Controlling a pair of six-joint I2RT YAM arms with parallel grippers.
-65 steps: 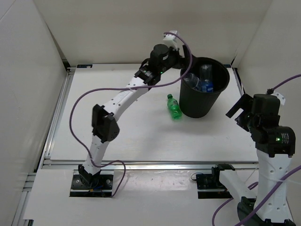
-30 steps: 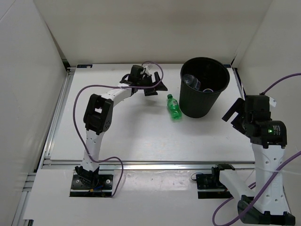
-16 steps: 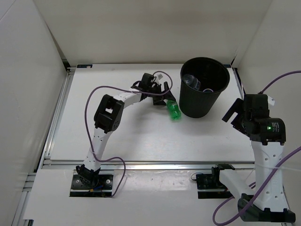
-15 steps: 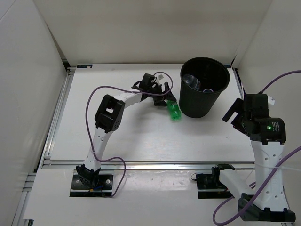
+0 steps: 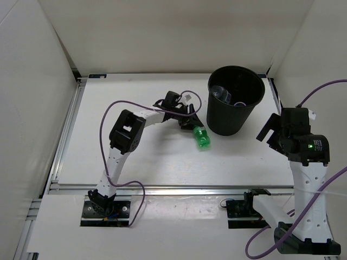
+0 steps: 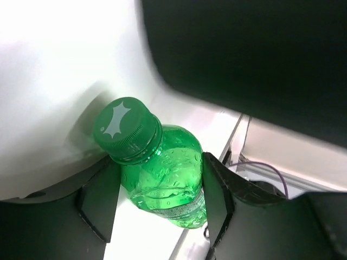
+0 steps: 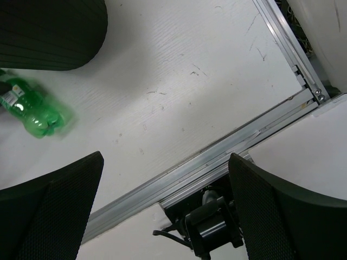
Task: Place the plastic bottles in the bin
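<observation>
Locate the left hand [image 6: 159, 201] in the left wrist view: clenched on the green bottle [image 6: 162, 176], one finger [image 6: 100, 197] pressed against each side of the shoulder, just below the green cap [image 6: 126, 129]. In the top view, see this bottle lengthwise over the desk [image 5: 135, 157], cap toward 11 o'clock, base toward 5 o'clock. Unable to tell whether resting on the desk or raised off it.

Find the bin [image 5: 234, 120] upright at 1 o'clock from the bottle, near but not touching. Inside, note clear bottles [image 5: 221, 93] against the 9 o'clock wall; too small to tell count or labels.

Locate the right hand [image 7: 165, 162] at 4 o'clock from the bin, well apart from it: released, fingers spread wide, nothing between them. In the right wrist view, see bare desk below, the bottle blurred at 9 o'clock, the bin wall at 11 o'clock, and a metal rail [image 7: 227, 146] running from 2 o'clock toward 7 o'clock along the desk edge.
</observation>
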